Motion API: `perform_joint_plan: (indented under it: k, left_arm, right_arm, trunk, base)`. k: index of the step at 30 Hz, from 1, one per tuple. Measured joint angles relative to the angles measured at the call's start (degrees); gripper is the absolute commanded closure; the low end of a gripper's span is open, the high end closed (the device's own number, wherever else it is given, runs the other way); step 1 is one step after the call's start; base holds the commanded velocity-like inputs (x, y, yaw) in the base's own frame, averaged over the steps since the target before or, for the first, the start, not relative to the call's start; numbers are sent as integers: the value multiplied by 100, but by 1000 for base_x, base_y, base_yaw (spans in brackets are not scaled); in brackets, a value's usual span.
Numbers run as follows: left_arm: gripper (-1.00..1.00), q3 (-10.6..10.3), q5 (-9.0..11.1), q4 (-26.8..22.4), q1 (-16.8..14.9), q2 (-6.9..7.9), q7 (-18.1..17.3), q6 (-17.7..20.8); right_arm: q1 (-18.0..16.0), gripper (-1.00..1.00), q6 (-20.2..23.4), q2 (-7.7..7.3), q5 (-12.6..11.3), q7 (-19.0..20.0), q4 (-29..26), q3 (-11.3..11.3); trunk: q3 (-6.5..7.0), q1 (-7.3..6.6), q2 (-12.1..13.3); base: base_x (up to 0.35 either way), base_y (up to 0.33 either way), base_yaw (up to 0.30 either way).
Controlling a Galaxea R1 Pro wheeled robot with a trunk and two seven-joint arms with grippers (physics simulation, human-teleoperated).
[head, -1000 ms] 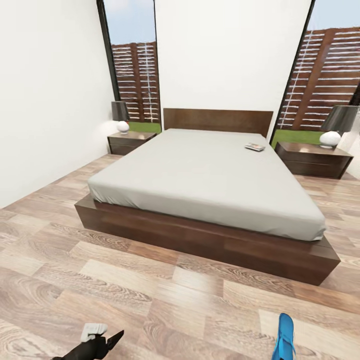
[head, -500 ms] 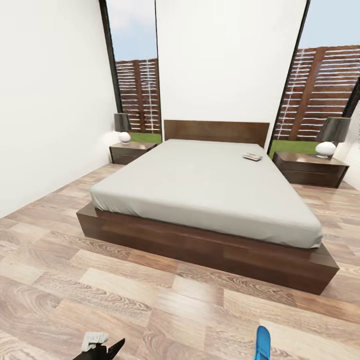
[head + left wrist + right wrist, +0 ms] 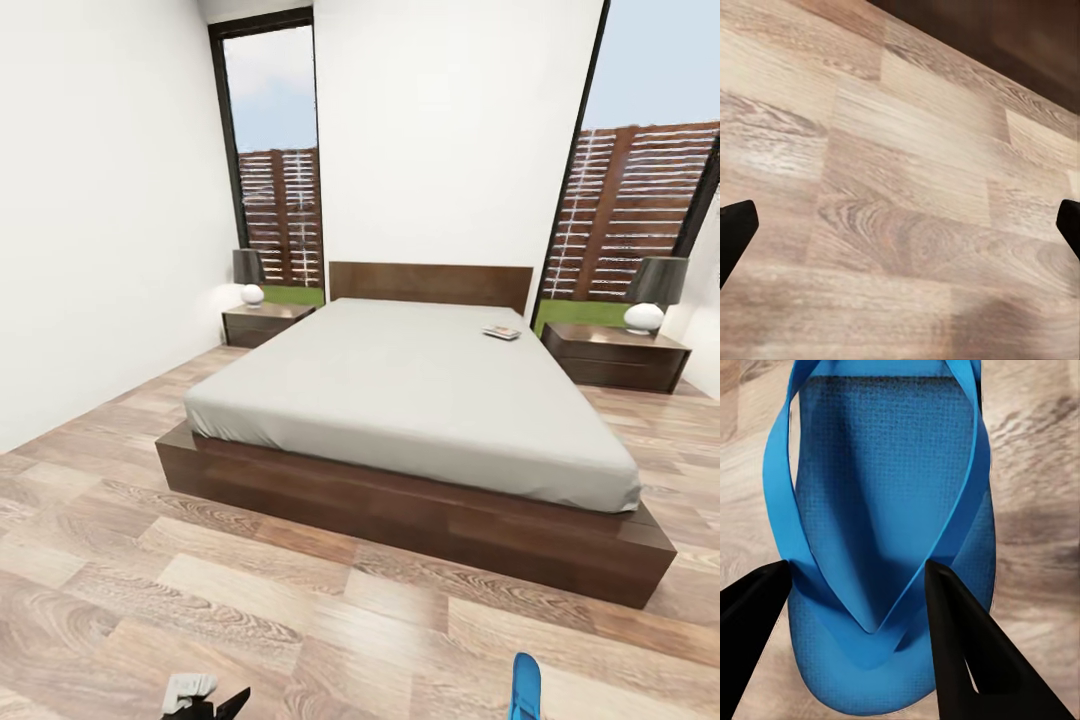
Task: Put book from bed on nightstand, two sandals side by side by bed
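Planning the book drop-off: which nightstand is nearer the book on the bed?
The right nightstand, beyond the bed's right side. The book lies near that edge by the headboard; the left nightstand sits across the whole mattress.

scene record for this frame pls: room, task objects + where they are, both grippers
room: bedroom, wood-plank floor, tall windows behind the bed
bed: centre, grey mattress, dark frame
book: on the mattress, far right part, near the headboard
nightstands: left nightstand and right nightstand, a lamp on each
sandal: blue, between the right gripper's fingers
second sandal: cannot place
left gripper: open, nothing between the fingers, over bare floor
right gripper: fingers either side of the sandal; contact unclear
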Motion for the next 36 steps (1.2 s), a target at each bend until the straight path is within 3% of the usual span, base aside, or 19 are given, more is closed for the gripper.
perform_joint_plan:
  k: [4,36]
  left_arm:
    - [-100,-5,1,32,0,-11,-4,0]
    - [-100,7,1,37,0,-13,3,0]
  right_arm:
    - [0,100,0,1,0,1,-1,0]
    - [0,100,0,-3,-1,1,-1,-1]
  trunk:
    - [89,-10,5]
    - [664,-712,1288]
  base:
    - [0,0,0]
    - [0,0,0]
